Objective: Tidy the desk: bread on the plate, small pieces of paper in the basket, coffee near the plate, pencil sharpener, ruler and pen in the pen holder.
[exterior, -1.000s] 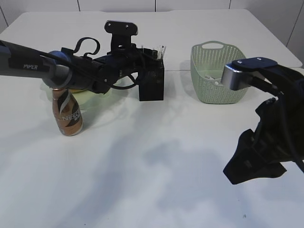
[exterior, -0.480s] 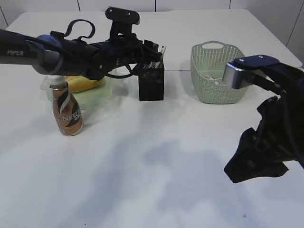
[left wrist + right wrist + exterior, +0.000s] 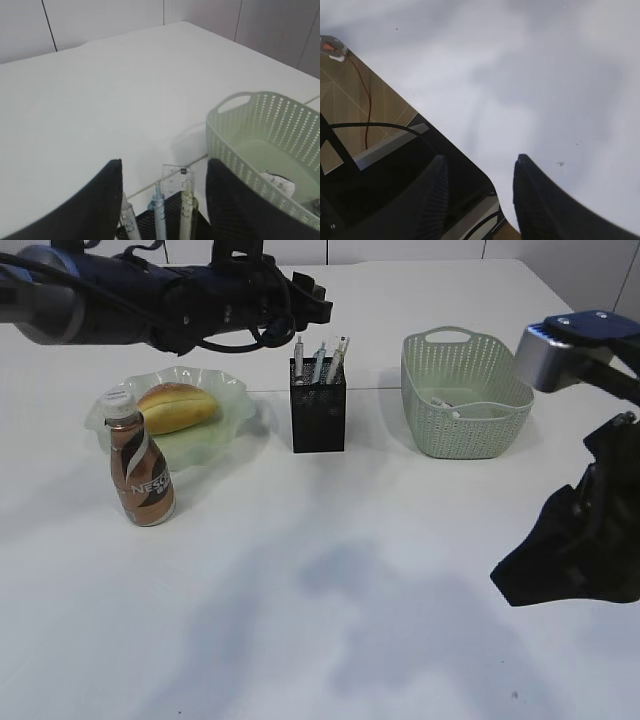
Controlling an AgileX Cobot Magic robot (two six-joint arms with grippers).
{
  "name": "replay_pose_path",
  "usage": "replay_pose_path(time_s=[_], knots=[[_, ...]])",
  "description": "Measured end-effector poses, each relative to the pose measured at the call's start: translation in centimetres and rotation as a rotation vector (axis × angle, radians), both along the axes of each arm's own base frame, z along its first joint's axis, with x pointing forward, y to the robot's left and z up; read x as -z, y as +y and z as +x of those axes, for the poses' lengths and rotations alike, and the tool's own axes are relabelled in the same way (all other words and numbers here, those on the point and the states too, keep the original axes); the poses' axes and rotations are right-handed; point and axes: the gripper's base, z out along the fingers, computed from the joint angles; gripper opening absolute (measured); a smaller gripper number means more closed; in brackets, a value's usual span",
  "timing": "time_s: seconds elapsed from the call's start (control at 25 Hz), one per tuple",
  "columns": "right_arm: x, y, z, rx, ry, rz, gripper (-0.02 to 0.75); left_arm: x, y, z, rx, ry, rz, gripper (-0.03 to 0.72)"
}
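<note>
White and bare across its near half, the surface [image 3: 320, 620] carries the task's things along its far side. At far left a brown coffee bottle with a white cap [image 3: 140, 472] stands just beside a pale green wavy-edged plate [image 3: 238, 405], on which lies a golden bread roll [image 3: 178, 406]. Above these hangs the left end effector [image 3: 162, 200], fingers apart and empty, over a black mesh pen holder [image 3: 318, 420] with pens and a clear ruler [image 3: 173, 181] upright inside. Further right, a pale green perforated plastic basket [image 3: 465, 400] holds scraps of paper [image 3: 277, 183]. At far right the right end effector [image 3: 480, 200] is parted, empty, over bare surface. Everything looks placed, so the step seems to be withdrawal: lift straight up, clear of the pens, before swinging away.
</note>
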Motion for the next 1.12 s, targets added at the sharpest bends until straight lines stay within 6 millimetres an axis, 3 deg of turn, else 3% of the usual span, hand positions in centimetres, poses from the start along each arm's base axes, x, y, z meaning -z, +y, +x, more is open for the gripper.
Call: replay_pose_path(time_s=[0.48,0.6,0.64,0.76,1.12], knots=[[-3.6,-1.6,-2.9,-0.004,-0.196,0.024,0.390,-8.3,1.9,-3.2,-0.011,-0.055,0.089,0.380],[-3.6,-1.6,-2.9,-0.004,-0.196,0.024,0.390,-10.4,2.7,-4.3,-0.025,-0.055,0.107,0.380],[-5.8,-1.8,-3.6,-0.002,-0.280,0.058,0.392,-11.1,3.0,-4.7,-0.029,-0.061,0.117,0.380],[-7.0,-1.9,-3.9,-0.008,-0.305,0.067,0.392,-13.0,3.8,-5.9,-0.046,-0.063,0.156,0.380],[-7.3,-2.0,-4.5,-0.039,-0.263,0.053,0.392,-17.2,7.5,-10.0,-0.155,0.011,0.334,0.380]])
